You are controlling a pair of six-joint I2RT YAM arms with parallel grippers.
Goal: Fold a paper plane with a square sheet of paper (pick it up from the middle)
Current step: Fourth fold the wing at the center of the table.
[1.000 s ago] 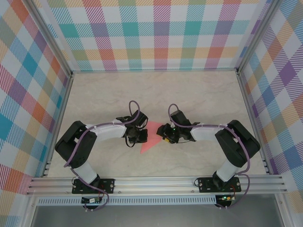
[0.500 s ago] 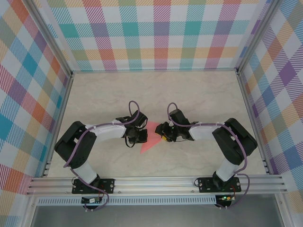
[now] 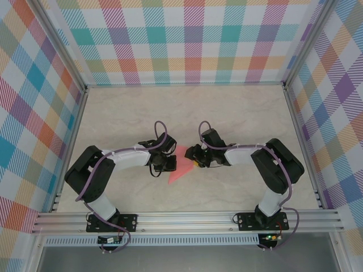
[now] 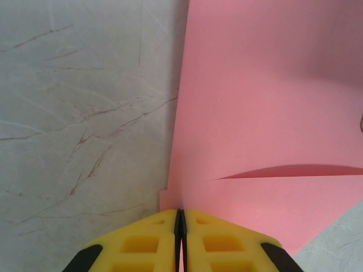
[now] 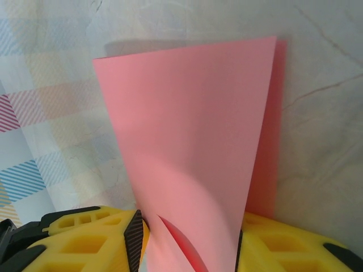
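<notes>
A: Where's the paper plane [image 3: 178, 173]?

B: Flat on the table [image 3: 238, 113], near the front, between the two arms. Part-folded, not a dart yet. From above it's a pink wedge with its point towards the bases.

A: Left pincer [image 3: 169, 164]?

B: Fingers together. In the left wrist view the left pincer [image 4: 179, 218] sits right at the paper's near edge. Can't tell if a layer is nipped or if it's just pressing down. A loose flap lies across the sheet ahead of it.

A: Right?

B: Right pincer [image 3: 194, 163] is apart. In its wrist view the paper plane [image 5: 193, 124] stands up as a curved flap between the two fingers [image 5: 96, 238], bowed rather than pinched flat.

A: Handling?

B: My guess: very light, thin and floppy. It holds a crease but buckles if pushed edge-on, and it will slide on that smooth table [image 4: 85, 113]. It also tears or dents if squeezed hard on a single layer.

A: Where to grab?

B: On the centre fold, mid-length, where the layers stack. It's stiffest there and balanced. Avoid the tip and the loose flaps.
</notes>
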